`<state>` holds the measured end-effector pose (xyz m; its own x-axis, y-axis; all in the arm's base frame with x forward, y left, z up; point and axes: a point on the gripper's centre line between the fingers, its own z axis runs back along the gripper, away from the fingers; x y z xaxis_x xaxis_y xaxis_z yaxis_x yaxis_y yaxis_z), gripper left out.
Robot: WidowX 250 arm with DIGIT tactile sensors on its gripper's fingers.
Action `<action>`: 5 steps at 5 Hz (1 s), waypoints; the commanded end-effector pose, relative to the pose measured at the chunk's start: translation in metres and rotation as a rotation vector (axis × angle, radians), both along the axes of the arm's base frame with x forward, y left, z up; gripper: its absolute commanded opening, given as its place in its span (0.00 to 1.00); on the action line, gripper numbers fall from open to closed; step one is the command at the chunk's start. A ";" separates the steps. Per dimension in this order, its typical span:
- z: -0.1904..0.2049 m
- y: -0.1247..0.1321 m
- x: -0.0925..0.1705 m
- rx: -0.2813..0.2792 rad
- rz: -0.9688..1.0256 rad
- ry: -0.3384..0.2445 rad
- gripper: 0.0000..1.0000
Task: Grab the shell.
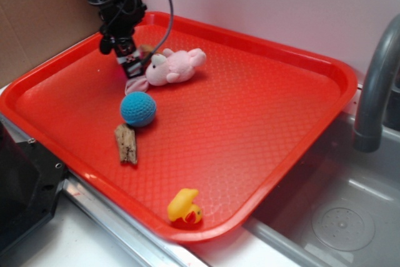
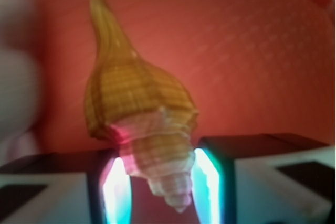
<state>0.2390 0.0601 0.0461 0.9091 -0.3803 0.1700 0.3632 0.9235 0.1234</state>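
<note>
- The red tray point(image 1: 262, 92) is filling most of the exterior view, sitting beside a grey sink point(image 1: 350, 217) on the right, and everything is happening at its far left corner.
- The arm is reaching down there, with the gripper point(image 1: 132, 67) hanging just left of the pink plush toy point(image 1: 175, 67).
- The shell point(image 2: 139, 108) is down at the gripper; the wrist view is showing its pale spire end sitting between the two pads point(image 2: 116, 190), while the long pointed tip is aiming away.
- The jaws are standing partly open around that spire, roughly as wide as it is; whether the pads are pressing it I cannot tell, so I am leaving open whether it is held.
- To do this well, closing should be slow and centred, since the tapered, ridged spire is likely to squirt out; gripping nearer the wide body seems safer.
- The blue ball point(image 1: 138, 109), wood piece point(image 1: 126, 144) and yellow duck point(image 1: 184, 207) are lying nearer, well clear.
</note>
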 end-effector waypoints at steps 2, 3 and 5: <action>0.143 -0.061 -0.062 -0.080 0.271 -0.022 0.00; 0.168 -0.067 -0.071 -0.076 0.415 0.046 0.00; 0.171 -0.055 -0.061 -0.010 0.505 0.140 0.00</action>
